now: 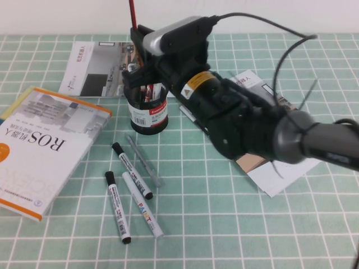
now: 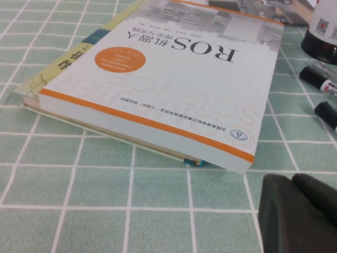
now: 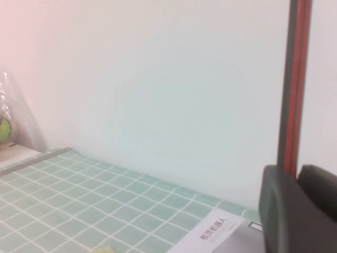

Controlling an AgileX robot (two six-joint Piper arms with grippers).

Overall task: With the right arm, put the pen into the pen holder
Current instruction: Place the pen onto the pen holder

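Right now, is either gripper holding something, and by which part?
Right gripper, above the pen holder, grips the red pen low on its shaft. Left gripper holds nothing.

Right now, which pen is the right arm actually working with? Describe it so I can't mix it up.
Find the black pen holder beside the ROS book. Directly above it, the right gripper is shut on the pen, held upright. It is thin and red, unlike the white black-capped markers and grey pen lying flat nearer the robot.

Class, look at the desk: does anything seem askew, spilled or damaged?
Nothing damaged. The right gripper holds the red pen upright over the pen holder; loose markers lie scattered. The left gripper is beside the book.
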